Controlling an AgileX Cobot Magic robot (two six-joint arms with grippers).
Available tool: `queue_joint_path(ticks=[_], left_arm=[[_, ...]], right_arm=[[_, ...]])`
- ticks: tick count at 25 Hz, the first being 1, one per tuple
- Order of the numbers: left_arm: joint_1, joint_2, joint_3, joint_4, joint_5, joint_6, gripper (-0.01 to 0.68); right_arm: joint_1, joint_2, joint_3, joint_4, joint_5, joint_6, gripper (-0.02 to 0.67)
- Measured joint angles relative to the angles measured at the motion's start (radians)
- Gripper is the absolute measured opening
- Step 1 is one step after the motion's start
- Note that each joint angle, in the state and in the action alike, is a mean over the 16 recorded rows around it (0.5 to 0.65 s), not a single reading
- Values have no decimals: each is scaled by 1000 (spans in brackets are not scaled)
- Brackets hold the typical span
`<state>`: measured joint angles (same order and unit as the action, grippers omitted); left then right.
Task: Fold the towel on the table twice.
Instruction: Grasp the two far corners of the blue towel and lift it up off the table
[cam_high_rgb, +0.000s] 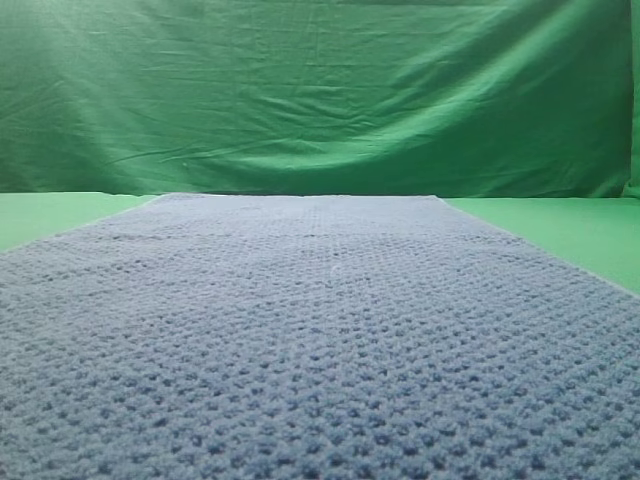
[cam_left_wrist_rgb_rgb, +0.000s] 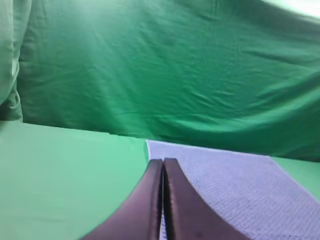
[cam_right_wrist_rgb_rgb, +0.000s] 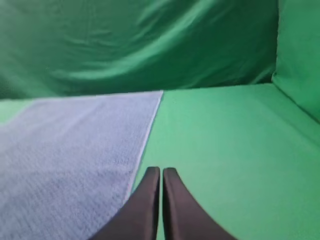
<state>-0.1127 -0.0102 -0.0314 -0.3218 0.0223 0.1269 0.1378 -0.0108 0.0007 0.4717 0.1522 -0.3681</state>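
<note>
Towel (cam_high_rgb: 320, 340): blue-grey, bumpy weave, spread flat on the table, not yet folded.
Towel place: middle of the table, long way running from the near side toward the back cloth.
Towel cut off: near end runs out of the bottom of the high view; near corners out of sight; far edge straight and in plain sight.
Table (cam_high_rgb: 560, 225): smooth bright green, showing only as strips to the left and right of the towel in the high view.
Back cloth (cam_high_rgb: 320, 90): wrinkled green, hanging behind the table.
Left tool (cam_left_wrist_rgb_rgb: 163, 161): two dark fingers pressed together, tips touching, holding nothing.
Left tool place: near the towel's left edge, well short of the far left corner; hard to tell if touching the towel or above it.
Right tool (cam_right_wrist_rgb_rgb: 161, 170): two dark fingers pressed together, holding nothing.
Right tool place: just beside the towel's right edge, over the bare green table.
Hidden: both tools out of sight in the high view; only finger ends seen in the wrist views, bottoms cut off.
</note>
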Motion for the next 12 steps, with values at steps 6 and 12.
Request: queue_joint_path(ticks=[6,12], left_arm=[[0,37,-122,12,150,-7,0],[0,111,-268,11,336,-9,0]], right_arm=[[0,34,-107,98,-12,-6,0],[0,157,-277,123,127,-24,0]])
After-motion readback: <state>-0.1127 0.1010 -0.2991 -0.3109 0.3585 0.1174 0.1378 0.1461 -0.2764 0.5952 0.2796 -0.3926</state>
